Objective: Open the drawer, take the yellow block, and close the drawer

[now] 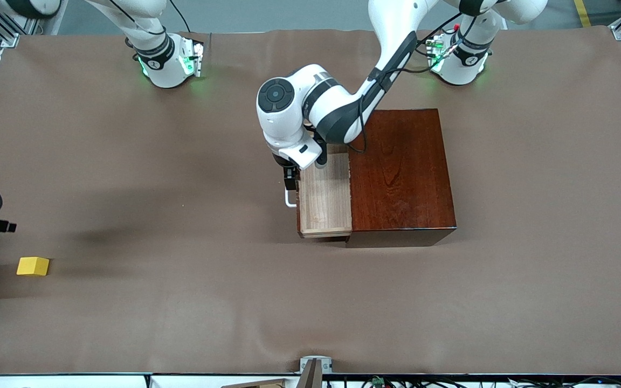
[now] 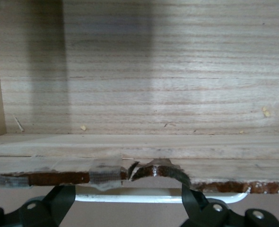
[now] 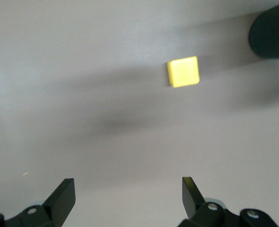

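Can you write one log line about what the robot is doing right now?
drawer: open, empty | left gripper: at handle | yellow block: on table | right gripper: open above table

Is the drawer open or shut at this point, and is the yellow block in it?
Open: the drawer sticks out of the dark box, its tray bare. The yellow block lies on the table toward the right arm's end.

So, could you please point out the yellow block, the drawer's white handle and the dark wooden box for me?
yellow block (image 1: 33, 266): front view, middle of its top face.
white handle (image 2: 163, 195): left wrist view, middle of the bar.
dark wooden box (image 1: 401, 172): front view, middle of its glossy top.
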Tool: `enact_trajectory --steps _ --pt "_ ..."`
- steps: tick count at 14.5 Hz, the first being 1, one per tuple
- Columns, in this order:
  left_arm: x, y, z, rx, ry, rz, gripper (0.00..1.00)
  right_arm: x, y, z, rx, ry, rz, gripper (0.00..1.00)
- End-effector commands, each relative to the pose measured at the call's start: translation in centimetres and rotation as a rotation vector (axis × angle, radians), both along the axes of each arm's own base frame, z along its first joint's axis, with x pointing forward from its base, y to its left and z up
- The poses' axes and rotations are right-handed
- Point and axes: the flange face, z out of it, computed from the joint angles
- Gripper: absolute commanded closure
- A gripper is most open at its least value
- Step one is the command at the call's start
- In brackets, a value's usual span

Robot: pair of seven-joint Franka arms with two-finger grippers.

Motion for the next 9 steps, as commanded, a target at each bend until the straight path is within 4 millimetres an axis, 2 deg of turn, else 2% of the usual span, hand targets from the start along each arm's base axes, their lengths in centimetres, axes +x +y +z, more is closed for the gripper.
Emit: enact_trajectory --steps 1,2,4,8,9 --pt "3.0 5.3 -0.6 0.166 0.02 0.045 0.0 -4.9 5.5 4.5 -0.014 -0.009 -0.024 0.0" --pt "2.6 5.6 -1.1 0.193 0.044 0.034 0.0 -6.1 7.5 5.9 -0.018 -0.025 -0.015 0.0" --pt "2.4 6.4 -2.3 0.24 0.069 0.025 0.0 -7.2 10.6 8.0 -0.021 -0.05 0.032 0.0" --pt "3.1 8.2 -2.6 0.333 0.065 0.022 0.0 -8.1 16.6 11.4 -0.024 -0.101 0.133 0.0" --pt "3.1 8.5 -2.6 0.358 0.058 0.016 0.0 -8.1 17.1 11.8 -0.024 -0.107 0.141 0.0"
